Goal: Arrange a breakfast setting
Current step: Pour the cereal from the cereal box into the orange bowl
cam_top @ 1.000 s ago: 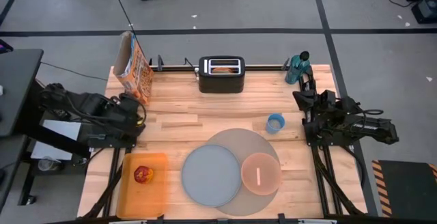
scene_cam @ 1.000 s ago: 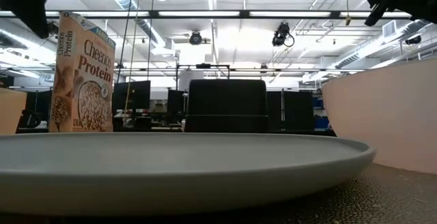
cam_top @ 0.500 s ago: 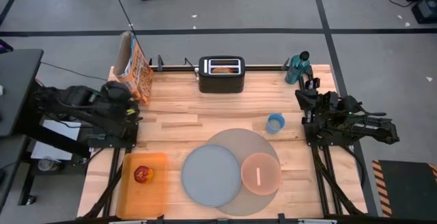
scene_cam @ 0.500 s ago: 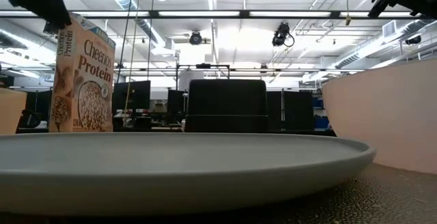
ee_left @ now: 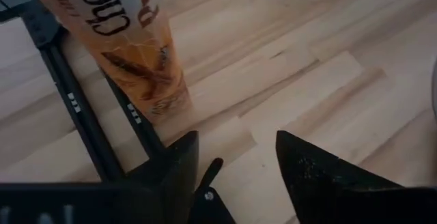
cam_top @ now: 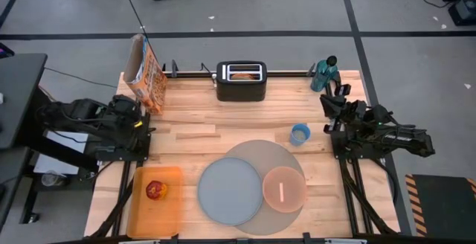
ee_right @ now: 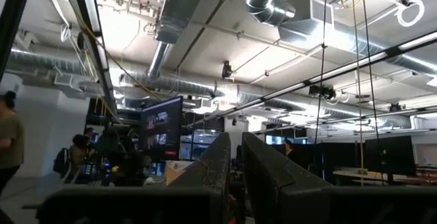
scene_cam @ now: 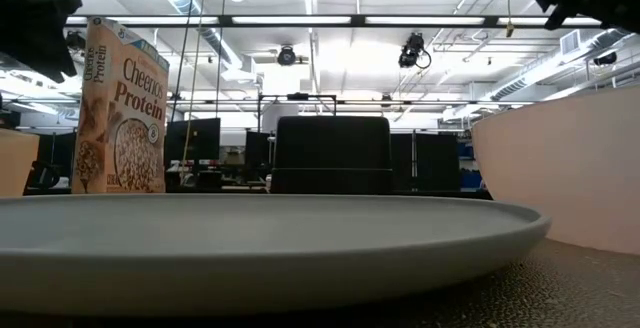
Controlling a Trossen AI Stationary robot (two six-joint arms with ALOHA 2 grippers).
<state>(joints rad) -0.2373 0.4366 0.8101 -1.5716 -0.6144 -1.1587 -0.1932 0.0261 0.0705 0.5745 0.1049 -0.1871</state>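
A round grey-tan placemat [cam_top: 277, 155] lies near the table's front. On it a grey plate [cam_top: 230, 190] sits on the left and a pink bowl [cam_top: 284, 188] on the right. A red apple [cam_top: 155, 190] rests on an orange board [cam_top: 167, 207]. A bagel half [cam_top: 241, 74] sticks out of the black toaster [cam_top: 241, 88]. No cereal pieces show. My left gripper [ee_left: 235, 149] is open and empty at the table's left edge beside the cereal box [cam_top: 146, 73]. My right gripper [ee_right: 232, 162] is shut and empty at the right edge.
The cereal box stands upright at the far left corner and also shows in the left wrist view [ee_left: 130, 39]. A small blue cup [cam_top: 300, 134] stands right of centre. A teal bottle [cam_top: 323, 73] stands at the far right corner.
My left gripper has drawn back toward the table's left edge, next to the cereal box. My right gripper has shifted a little toward the far edge. The things on the table have stayed where they were.
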